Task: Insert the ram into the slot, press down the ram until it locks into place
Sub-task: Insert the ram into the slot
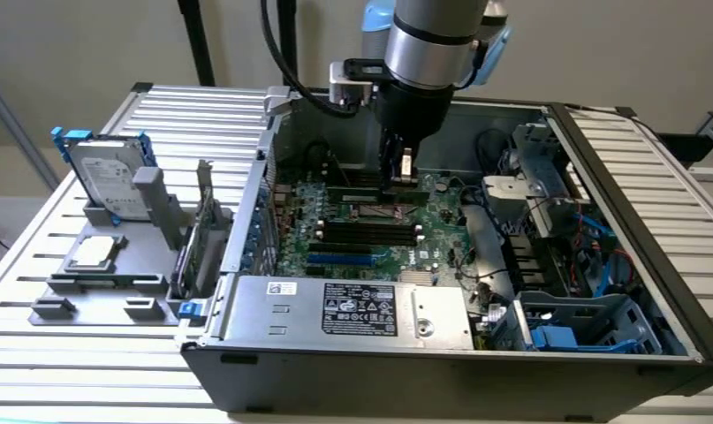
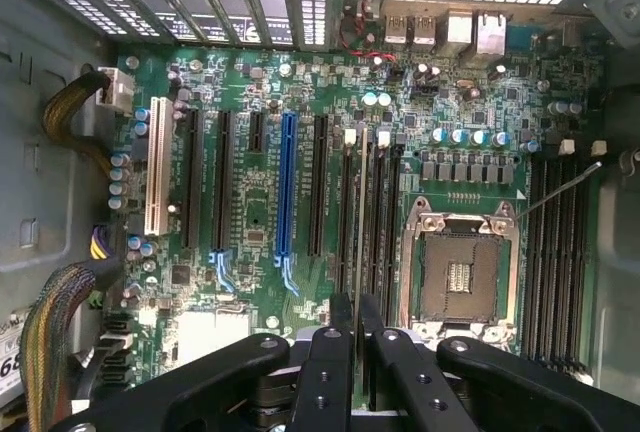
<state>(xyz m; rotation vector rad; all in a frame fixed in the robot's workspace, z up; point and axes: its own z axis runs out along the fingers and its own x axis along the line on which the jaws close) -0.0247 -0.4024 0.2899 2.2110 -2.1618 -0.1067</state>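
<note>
The exterior camera stood off the arm, above and well back from the claw [image 1: 401, 181], looking down into the open computer case [image 1: 332, 380]. The wrist camera sat just behind the claw, facing straight down, close over the motherboard [image 2: 260, 217], which both views shared beneath the claw.

Inside the open computer case [image 1: 332, 375], the gripper [image 1: 401, 181] holds the ram [image 1: 359, 193] low over the motherboard [image 1: 441, 212].

Pale wall [image 1: 62, 44] standing behind, black pole [image 1: 196, 40] rising before it, ribbed metal table [image 1: 85, 380] spreading below, soft light falling evenly
</note>
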